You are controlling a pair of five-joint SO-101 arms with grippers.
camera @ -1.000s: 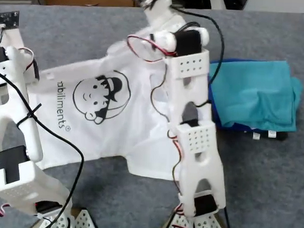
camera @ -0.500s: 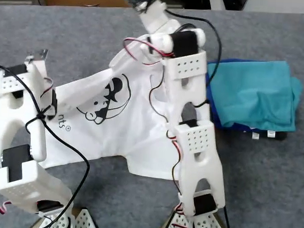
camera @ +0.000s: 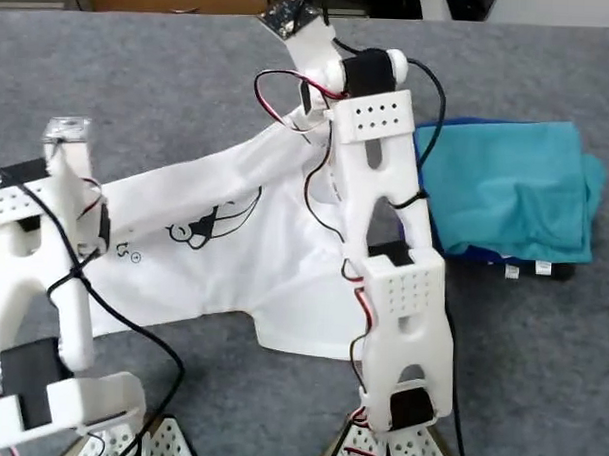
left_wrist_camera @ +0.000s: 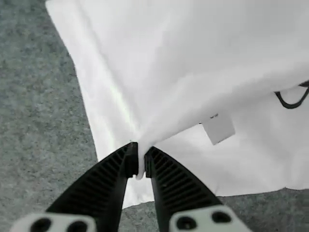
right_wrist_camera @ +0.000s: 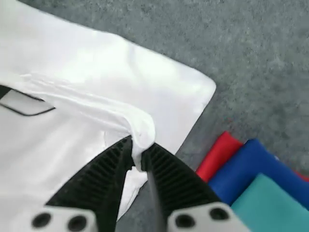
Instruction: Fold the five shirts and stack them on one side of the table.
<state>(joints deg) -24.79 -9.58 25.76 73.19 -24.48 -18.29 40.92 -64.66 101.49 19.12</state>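
A white shirt [camera: 284, 247] with a black cartoon print lies across the grey table, its far edge lifted and folding over the print. My left gripper [left_wrist_camera: 138, 166] is shut on the shirt [left_wrist_camera: 193, 72] edge at its left end, near the arm's wrist [camera: 80, 195]. My right gripper [right_wrist_camera: 137, 157] is shut on a bunched fold of the shirt [right_wrist_camera: 72, 96] at the far right corner, under the right arm's wrist [camera: 320, 83]. A folded stack with a teal shirt [camera: 511, 190] on top sits at the right; blue [right_wrist_camera: 246, 169] and red [right_wrist_camera: 219, 154] layers show below the teal [right_wrist_camera: 270, 203].
The right arm [camera: 393, 261] stretches over the shirt's right side, with cables hanging beside it. The left arm [camera: 42, 299] stands at the table's left front. Bare grey table [camera: 539, 376] lies in front of the stack and along the far edge.
Both grippers have lifted the shirt's far edge and drawn it toward the front, so the fold now covers most of the print. The left arm swung right and forward.
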